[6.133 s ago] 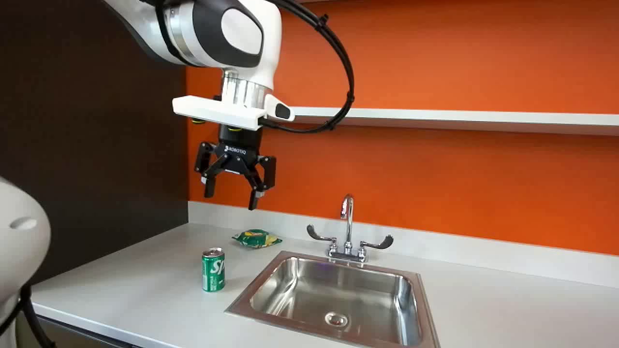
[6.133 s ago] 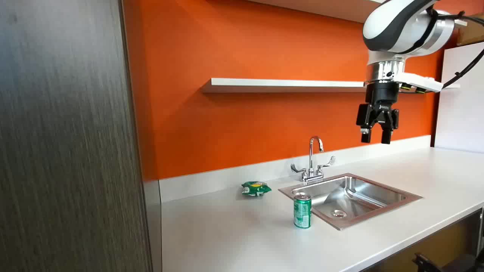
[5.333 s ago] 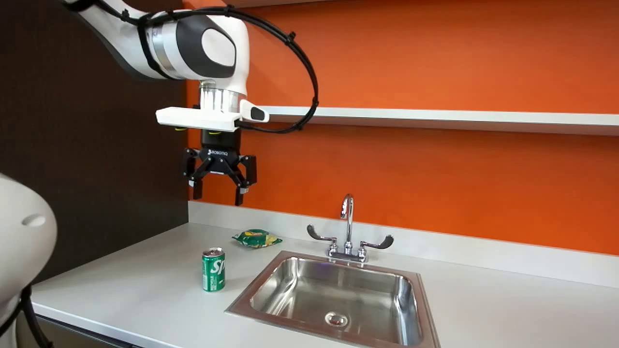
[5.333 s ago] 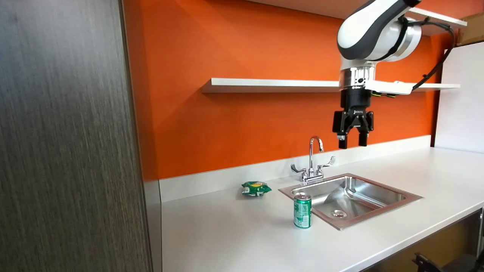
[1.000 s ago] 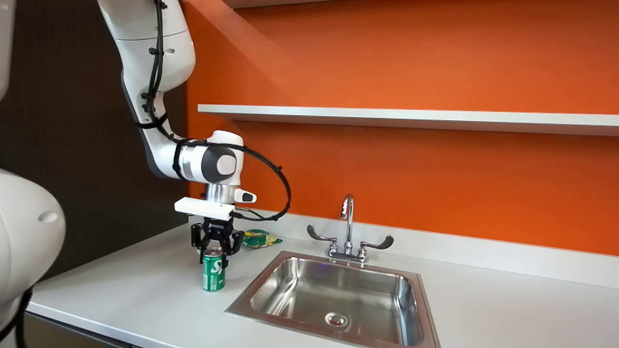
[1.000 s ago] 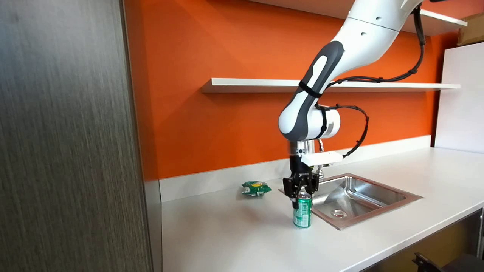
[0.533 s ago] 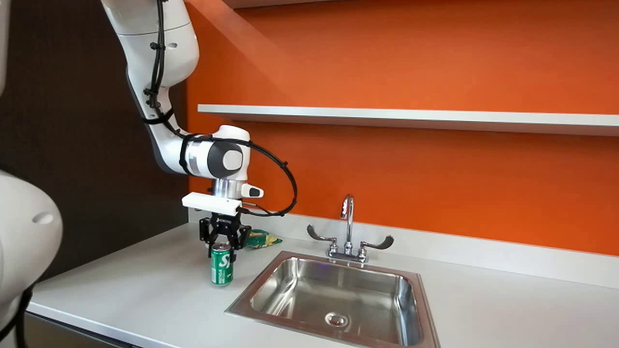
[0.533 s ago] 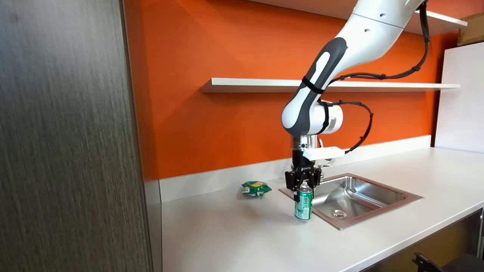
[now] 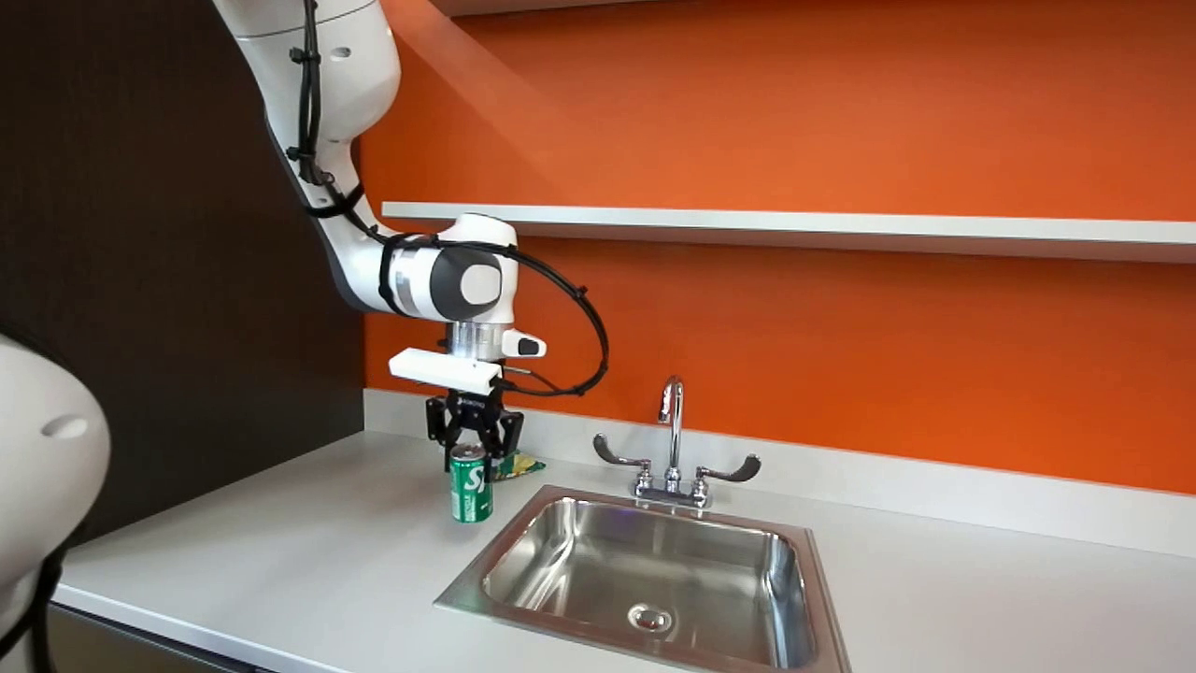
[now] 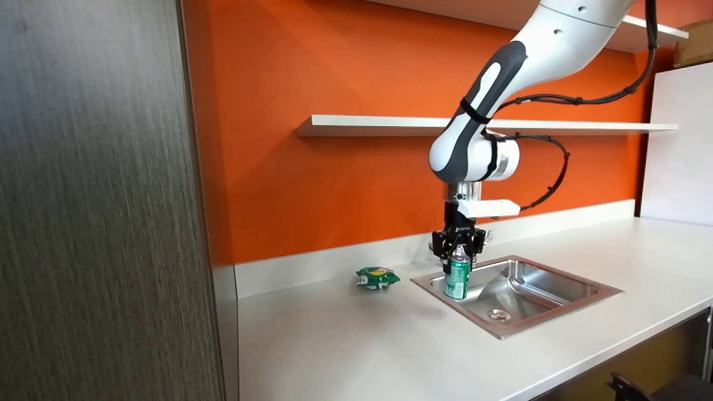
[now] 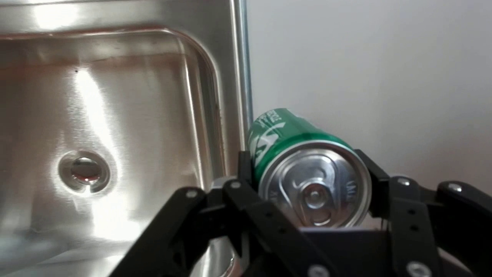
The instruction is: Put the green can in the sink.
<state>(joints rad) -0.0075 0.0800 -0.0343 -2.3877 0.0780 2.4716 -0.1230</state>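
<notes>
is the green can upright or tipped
Upright: in both exterior views the green can is near vertical between the fingers, silvery top uppermost.

white "S" + partial next ltr. on green can [image 9: 470, 494] in an ext. view, sm. "RECYCLE" on it in wrist view, lid [image 11: 316, 186] ltrs. illegible, gripper [image 9: 469, 471] logo too blurry

Sink [image 11: 148, 115] cut off in the wrist view

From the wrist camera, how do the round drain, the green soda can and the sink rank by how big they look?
Largest to smallest:
1. stainless-steel sink, though only partly in frame
2. green soda can
3. round drain
</notes>
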